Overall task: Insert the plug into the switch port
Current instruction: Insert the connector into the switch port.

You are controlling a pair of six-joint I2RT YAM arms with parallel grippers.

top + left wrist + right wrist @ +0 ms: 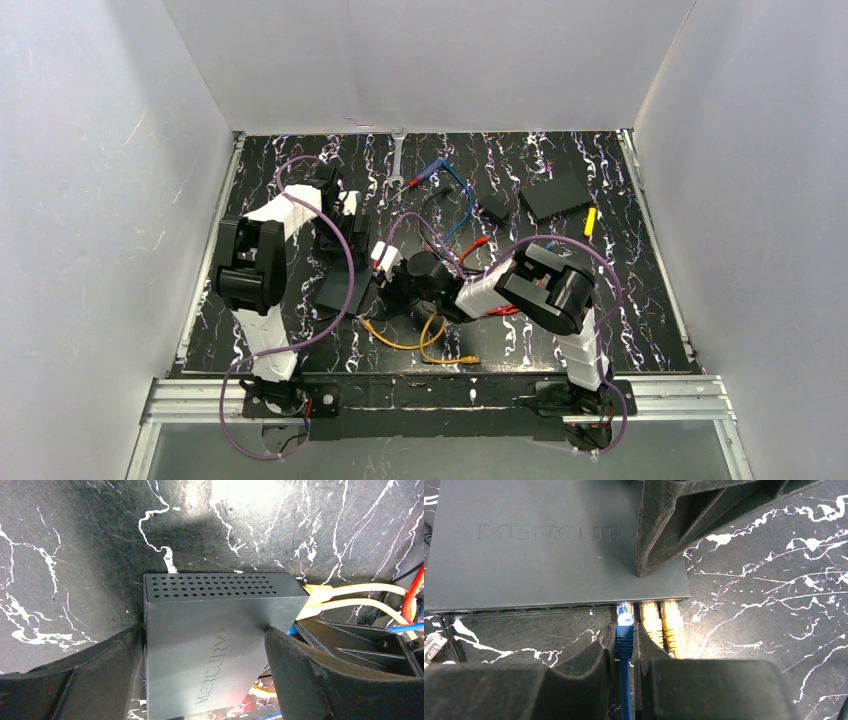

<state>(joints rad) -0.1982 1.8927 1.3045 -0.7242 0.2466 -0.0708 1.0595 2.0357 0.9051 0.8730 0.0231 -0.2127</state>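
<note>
Steadying matte boxy switch (200, 615) with left gripper (205, 647); pinching blue plug (624, 619) with right gripper (624, 647) at socket row (524, 611), beside yellow plugs (662, 622).

Left jaws wide, right jaws narrow.

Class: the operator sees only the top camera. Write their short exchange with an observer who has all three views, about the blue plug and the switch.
Operator: From above I cannot see the blue plug. Where is it?
Observer: The right gripper pinches it, clear tip at a port of the switch, beside two yellow plugs.
Operator: Is the switch held?
Observer: Yes, the left gripper steadies it, one finger over its top face.
</note>
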